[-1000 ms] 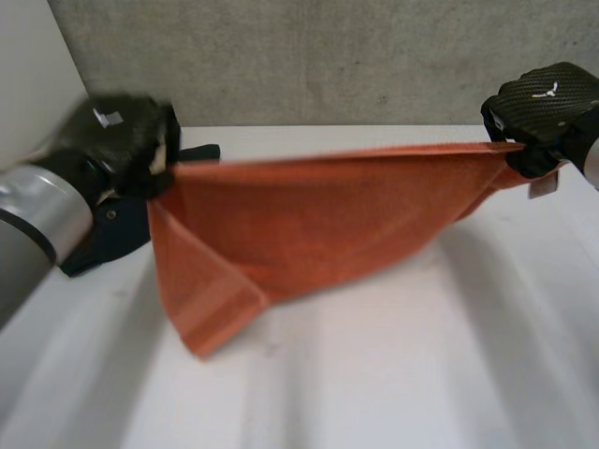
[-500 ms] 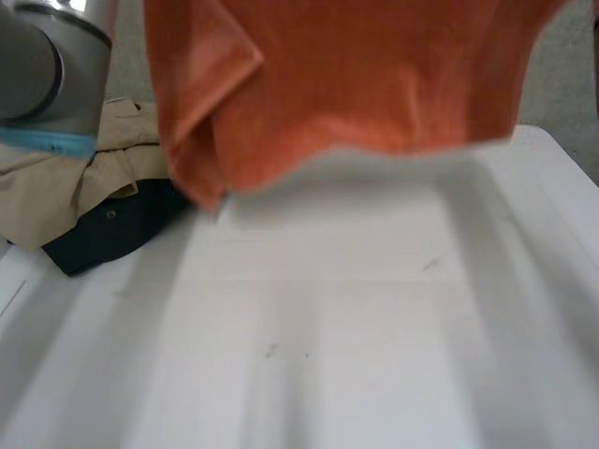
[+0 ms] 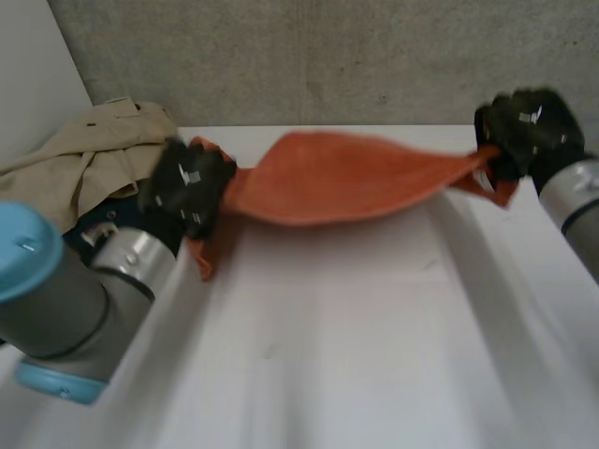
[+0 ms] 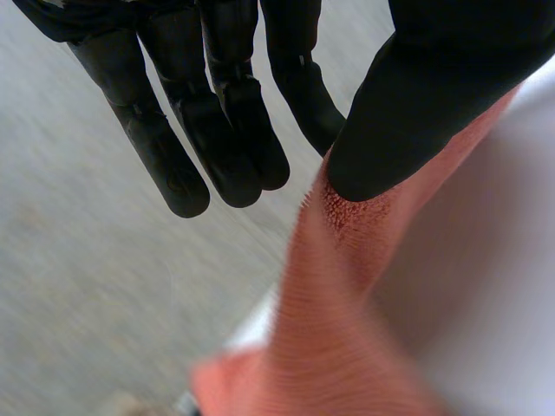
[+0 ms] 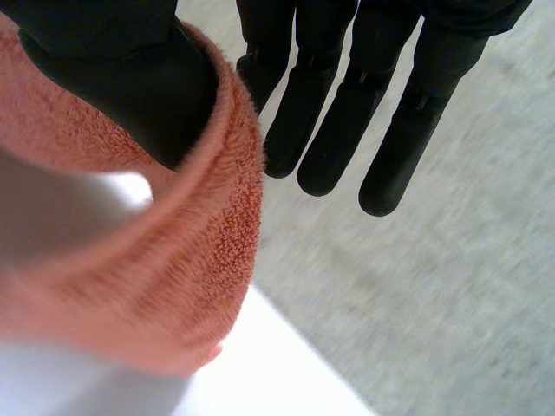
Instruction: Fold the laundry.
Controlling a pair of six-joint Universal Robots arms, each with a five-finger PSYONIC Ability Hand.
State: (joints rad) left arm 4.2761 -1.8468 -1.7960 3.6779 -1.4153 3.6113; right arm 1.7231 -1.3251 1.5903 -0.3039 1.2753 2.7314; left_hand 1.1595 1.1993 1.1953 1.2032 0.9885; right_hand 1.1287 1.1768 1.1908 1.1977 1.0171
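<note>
Orange towel (image 3: 346, 178) hangs stretched btwn both hands over the white table (image 3: 374, 355), sagging a bit mid-span. Left hand (image 3: 192, 187) has one end pinned between its thumb & bent index finger, other fingers (image 4: 234, 130) clear of the cloth. Right hand (image 3: 524, 131) has the other end: towel wrapped over the thumb and pinned, fingers (image 5: 347, 130) straight, apart. Beige garment (image 3: 89, 154) is heaped just behind left hand.
</note>
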